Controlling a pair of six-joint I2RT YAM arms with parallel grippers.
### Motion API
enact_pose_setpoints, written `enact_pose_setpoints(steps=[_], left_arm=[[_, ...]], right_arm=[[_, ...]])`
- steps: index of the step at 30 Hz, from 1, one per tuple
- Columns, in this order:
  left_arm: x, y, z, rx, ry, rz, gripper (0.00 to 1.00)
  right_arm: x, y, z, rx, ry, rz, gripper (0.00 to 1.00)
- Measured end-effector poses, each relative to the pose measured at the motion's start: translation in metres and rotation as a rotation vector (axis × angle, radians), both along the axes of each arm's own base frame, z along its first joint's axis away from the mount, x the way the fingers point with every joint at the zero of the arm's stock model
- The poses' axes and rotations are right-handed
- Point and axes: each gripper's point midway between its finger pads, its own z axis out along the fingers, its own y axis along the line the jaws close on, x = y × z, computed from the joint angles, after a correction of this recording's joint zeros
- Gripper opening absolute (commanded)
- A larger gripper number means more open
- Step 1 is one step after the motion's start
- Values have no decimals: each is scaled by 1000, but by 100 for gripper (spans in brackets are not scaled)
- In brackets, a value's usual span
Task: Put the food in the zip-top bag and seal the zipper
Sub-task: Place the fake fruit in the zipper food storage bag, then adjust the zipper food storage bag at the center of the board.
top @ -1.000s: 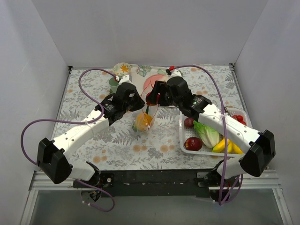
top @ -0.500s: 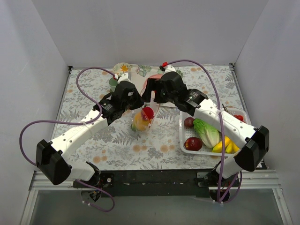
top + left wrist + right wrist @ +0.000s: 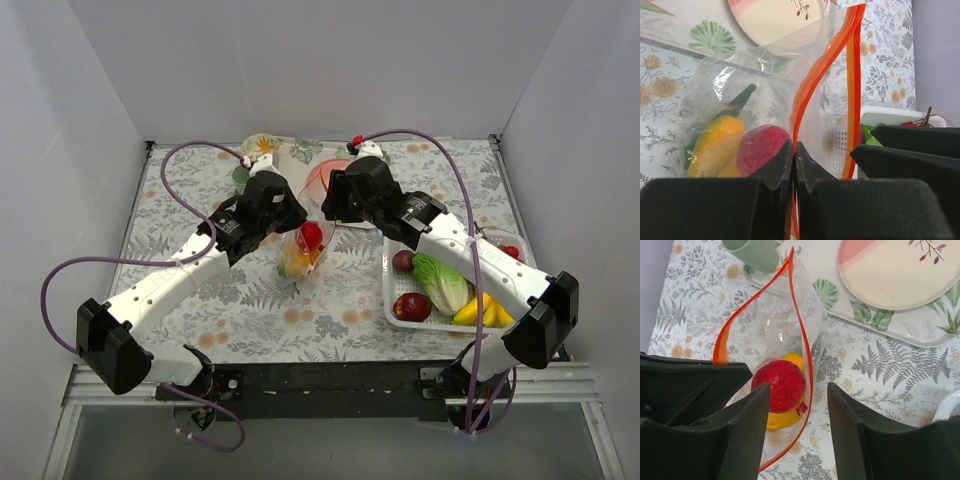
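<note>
Three white walls [image 3: 320,70], leaf-print tablecloth [image 3: 150,220], left hand [image 3: 794,150] pinching zipper [image 3: 812,82], right hand [image 3: 800,390] spread above zip-top bag [image 3: 775,325]

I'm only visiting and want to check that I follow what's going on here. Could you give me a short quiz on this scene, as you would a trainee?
1. True or false: the left gripper is shut on the zipper of the zip-top bag.
2. Fill in: the right gripper, over the bag's mouth, has its jaws ___.
3. Where is the red fruit? A: inside the bag. B: clamped in the right gripper. C: clamped in the left gripper.

Key: 1 true; 2 open; 3 A.
</note>
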Motion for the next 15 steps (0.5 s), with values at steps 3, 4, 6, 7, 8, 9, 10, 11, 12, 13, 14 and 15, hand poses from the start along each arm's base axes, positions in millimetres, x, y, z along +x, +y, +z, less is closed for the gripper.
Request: enact_pose_setpoints(steps=[3,4,6,7,8,9,10,11,12,13,14,15], left_arm=[[-1,2,1,12,3,1,0],[-1,3,3,17,2,3,0],[-1,6,11,33,-2,8,0],[-1,8,18,42,-6,12,0],[-1,11,28,53,-10,17,0],[0,14,40,68,-21,25,0],[2,17,54,71,-44,32,0],[3,21,66,77,-68,47,0],[3,27,76,89,-86,62,0],[2,34,81,109,-93,82,0],[2,39,84,124,-93,98,0],[1,44,82,146,-84,113,0]], right_arm=[[-1,-1,-2,-6,4,5,36],[-2,0,-3,-10,4,11,31],[-1,5,-6,-15,15,28,21],[1,9,-8,-17,21,37,19],[3,12,-10,-21,25,42,15],[5,18,-14,-26,35,52,12],[7,23,-17,-32,43,60,9],[8,27,-20,-40,49,70,9],[9,29,-22,-48,54,76,8],[11,32,-23,-55,58,83,8],[12,34,-23,-60,59,87,9],[13,35,-22,-61,58,89,9]])
